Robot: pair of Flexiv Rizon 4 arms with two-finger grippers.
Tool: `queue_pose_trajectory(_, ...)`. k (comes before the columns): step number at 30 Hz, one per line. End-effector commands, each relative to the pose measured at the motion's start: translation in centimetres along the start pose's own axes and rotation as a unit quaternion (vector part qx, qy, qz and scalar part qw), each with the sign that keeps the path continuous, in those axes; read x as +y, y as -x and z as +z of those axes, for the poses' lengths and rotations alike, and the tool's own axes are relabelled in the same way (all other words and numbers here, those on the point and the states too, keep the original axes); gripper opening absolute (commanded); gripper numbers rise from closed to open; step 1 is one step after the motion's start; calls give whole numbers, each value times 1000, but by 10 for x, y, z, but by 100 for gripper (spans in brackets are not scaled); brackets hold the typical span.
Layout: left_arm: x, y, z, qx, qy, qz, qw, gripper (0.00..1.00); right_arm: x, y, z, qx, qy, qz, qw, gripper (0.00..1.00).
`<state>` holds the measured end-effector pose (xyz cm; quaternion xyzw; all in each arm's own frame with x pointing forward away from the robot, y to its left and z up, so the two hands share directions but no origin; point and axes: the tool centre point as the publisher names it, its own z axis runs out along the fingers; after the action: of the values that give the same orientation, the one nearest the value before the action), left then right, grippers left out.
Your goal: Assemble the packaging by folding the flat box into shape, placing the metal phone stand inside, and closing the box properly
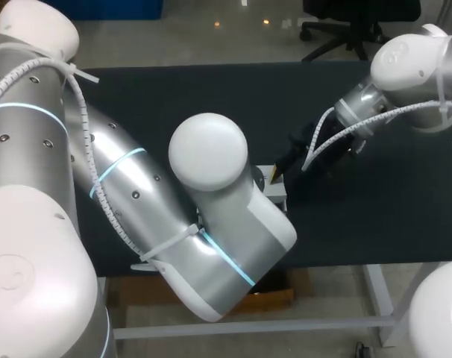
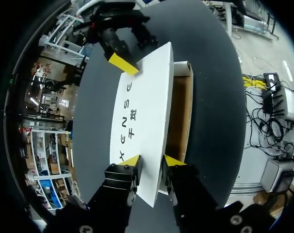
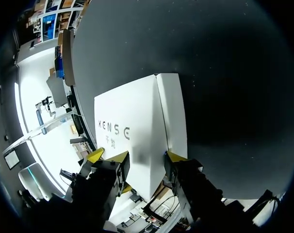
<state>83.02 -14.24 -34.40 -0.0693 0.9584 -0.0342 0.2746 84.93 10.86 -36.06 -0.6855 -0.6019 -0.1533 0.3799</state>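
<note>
The white box [image 2: 142,111] lies on the dark table, its printed lid panel raised along one long side so the brown inside [image 2: 182,114] shows. My left gripper [image 2: 153,161] is shut on the box's near end, one finger on the lid, the other at the side wall. At the far end, my right gripper's yellow fingertip [image 2: 122,63] rests on the lid. In the right wrist view the box [image 3: 137,121] sits between the fingers of my right gripper [image 3: 144,158], still part open. In the head view my left arm hides most of the box [image 1: 277,195]. No phone stand shows.
The black table mat [image 1: 375,216] stretches bare to the right and behind the box. The table's front edge [image 1: 338,262] runs close to the box. My left arm's elbow [image 1: 211,149] looms over the middle.
</note>
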Motion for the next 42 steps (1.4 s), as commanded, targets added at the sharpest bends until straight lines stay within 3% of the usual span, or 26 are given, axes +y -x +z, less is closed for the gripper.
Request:
queue_pose_trajectory(1,0,-4,8,-6,-1,0,1000,28,-1,1,-1,1,1,1,1000,44)
queue_pose_trajectory(19,2,-7,14,-7,-5,1,1000,27,-15,7,-13,0,22,-1,1000,44)
queue_pose_trajectory(26,1,-7,15,-6,-5,2,1000,27,-25,7,-22,-4,41,-11,999,40)
queue_pose_trajectory(36,1,-7,16,-6,-4,2,1000,27,-32,3,-25,-8,49,-25,998,14)
queue_pose_trajectory(37,1,-7,17,-6,-4,2,1000,27,-33,2,-25,-9,49,-26,998,5)
queue_pose_trajectory(42,1,-7,17,-4,-6,3,1000,28,-38,1,-23,-12,51,-32,998,0)
